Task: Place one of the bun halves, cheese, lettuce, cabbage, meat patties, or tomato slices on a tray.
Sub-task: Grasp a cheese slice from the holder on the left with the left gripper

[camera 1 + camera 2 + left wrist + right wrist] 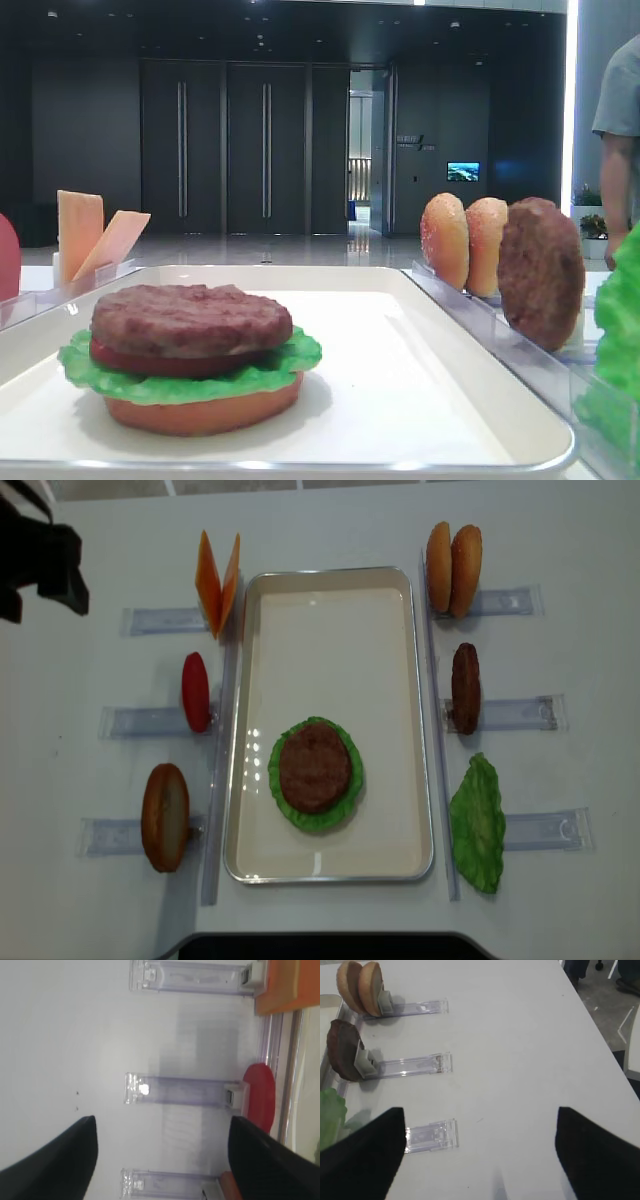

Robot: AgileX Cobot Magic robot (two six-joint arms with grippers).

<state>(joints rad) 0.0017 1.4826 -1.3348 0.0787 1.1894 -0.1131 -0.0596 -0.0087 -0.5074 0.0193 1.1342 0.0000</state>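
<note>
White table, burger stack topped by patty (315,766) at tray (330,590) bottom; cheese (217,580) upper left next, so the empty, spread-wide left gripper (162,1152) should pinch one slice's thin edge.

From my station the tray (420,710) reads as glossy cream-coated metal, light glinting off its smooth rim. The patty (190,318) on the stack looks rough and matt brown, the lettuce (285,365) under it ruffled and slightly waxy. The holder racks (415,1065) are clear, shiny plastic. The desk (520,1060) is smooth matt white. The cheese (216,580) slices look flat and matt.
</note>
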